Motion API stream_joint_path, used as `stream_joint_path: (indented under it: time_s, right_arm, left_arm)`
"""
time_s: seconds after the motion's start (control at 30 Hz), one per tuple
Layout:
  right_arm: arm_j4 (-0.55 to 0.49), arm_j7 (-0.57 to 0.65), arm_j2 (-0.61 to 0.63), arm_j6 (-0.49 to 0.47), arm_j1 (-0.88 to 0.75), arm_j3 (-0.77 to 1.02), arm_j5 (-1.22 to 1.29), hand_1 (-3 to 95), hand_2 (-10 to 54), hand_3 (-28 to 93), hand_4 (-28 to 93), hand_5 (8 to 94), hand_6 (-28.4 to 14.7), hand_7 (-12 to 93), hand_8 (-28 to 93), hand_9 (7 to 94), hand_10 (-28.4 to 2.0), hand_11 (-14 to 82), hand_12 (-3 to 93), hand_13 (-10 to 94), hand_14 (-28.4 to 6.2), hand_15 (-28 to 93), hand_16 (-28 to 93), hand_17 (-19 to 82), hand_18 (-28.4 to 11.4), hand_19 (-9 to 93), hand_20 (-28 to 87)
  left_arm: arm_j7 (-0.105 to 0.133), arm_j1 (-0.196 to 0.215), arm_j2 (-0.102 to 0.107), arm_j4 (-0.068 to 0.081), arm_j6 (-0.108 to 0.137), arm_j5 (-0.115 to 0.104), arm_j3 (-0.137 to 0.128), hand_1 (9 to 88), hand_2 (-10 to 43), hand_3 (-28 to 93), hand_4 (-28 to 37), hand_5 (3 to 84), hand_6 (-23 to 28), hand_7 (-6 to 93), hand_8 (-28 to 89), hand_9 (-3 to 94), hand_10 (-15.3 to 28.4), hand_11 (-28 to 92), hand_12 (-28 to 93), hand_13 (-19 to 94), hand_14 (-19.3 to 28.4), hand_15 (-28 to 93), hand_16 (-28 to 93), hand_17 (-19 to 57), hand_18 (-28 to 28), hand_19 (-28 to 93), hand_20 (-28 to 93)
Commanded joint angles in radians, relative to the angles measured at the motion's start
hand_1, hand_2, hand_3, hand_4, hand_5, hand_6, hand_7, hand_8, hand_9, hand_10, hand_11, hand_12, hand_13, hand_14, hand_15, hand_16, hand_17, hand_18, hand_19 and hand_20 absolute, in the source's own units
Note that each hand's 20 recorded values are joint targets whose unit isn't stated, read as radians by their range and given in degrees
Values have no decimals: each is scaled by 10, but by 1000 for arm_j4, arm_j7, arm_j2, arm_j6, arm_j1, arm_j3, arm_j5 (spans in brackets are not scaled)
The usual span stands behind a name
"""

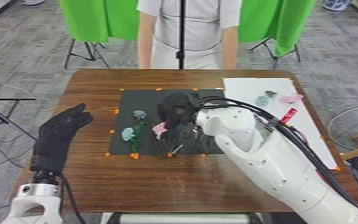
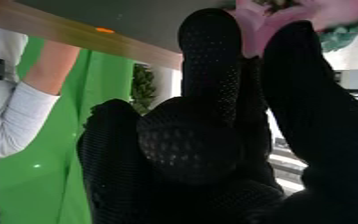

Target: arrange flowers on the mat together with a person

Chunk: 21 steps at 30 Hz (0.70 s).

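Head view: the left hand [image 1: 64, 122], at centre left, is open and empty; the right hand [image 1: 177, 107] is by the pink flower [image 1: 159, 130] mid-frame, grip unclear. Probably light, easily crushed: stem hold best. Mat [image 1: 193, 148]: one pink, two bluish flowers [image 1: 140, 114]. Paper [image 1: 246, 87], upper right: one pink, one teal flower [image 1: 262, 101].

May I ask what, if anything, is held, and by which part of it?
The pink flower is at the right hand, but a hold cannot be told; the left hand holds nothing.

Green cloth [image 1: 94, 20] hangs above grey tiled floor [image 1: 33, 60]
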Motion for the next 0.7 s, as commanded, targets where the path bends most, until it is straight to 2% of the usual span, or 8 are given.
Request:
stream_joint_path:
  time_s: [0.03,0.23,0.37,0.5,0.57,0.63,0.7]
  right_arm:
    - [-25,-5,18,-39,3,12,-2,426,-95,712,-282,702,53,173,-130,937,-88,407,174,937,-2,635,177,729,-103,932,401]
    - [-34,1,17,-47,2,33,17,419,-95,710,-283,695,52,175,-137,937,-90,405,174,937,-2,634,178,728,-103,932,400]
    - [-107,52,24,-40,-34,121,108,417,-95,708,-283,693,50,176,-139,937,-90,404,174,937,-2,634,178,728,-103,932,399]
    - [-259,187,17,36,-186,332,360,403,-95,694,-271,690,41,168,-136,937,-91,396,176,937,-2,625,179,726,-102,932,394]
    - [-328,259,-7,136,-298,447,554,365,-91,690,-225,691,32,162,-129,937,-100,374,182,937,-6,613,184,721,-104,932,391]
    - [-382,281,-46,199,-409,561,722,336,-52,681,-212,700,24,156,-123,937,-108,353,184,937,-17,593,185,713,-107,932,390]
    - [-418,274,-99,171,-514,690,901,305,-5,662,-185,708,15,145,-111,925,-123,290,203,937,-34,501,239,658,-119,930,317]
  left_arm:
    - [-4,8,-9,2,-11,6,-5,315,-25,651,-147,508,12,158,-72,477,126,193,144,369,172,186,48,64,135,105,231]
    - [-12,4,-24,2,-24,16,-11,316,-25,650,-146,509,11,158,-72,477,126,193,144,369,172,186,48,64,135,106,231]
    - [-14,-4,-19,6,-23,15,-5,316,-26,650,-144,509,11,159,-72,478,126,193,144,368,172,186,48,64,135,106,231]
    - [-8,-5,-14,8,-19,15,1,317,-26,649,-146,509,10,159,-72,477,126,193,144,368,172,185,48,64,135,105,231]
    - [-9,-2,-10,7,-18,13,2,317,-26,649,-145,509,10,159,-72,478,126,193,143,369,172,186,48,64,135,105,231]
    - [-8,2,-10,6,-18,12,4,318,-26,649,-146,509,10,159,-72,478,125,194,144,369,172,186,48,64,135,105,231]
    - [-6,1,-10,4,-22,14,9,318,-26,649,-146,509,10,160,-72,478,126,192,143,369,172,186,48,64,134,105,231]
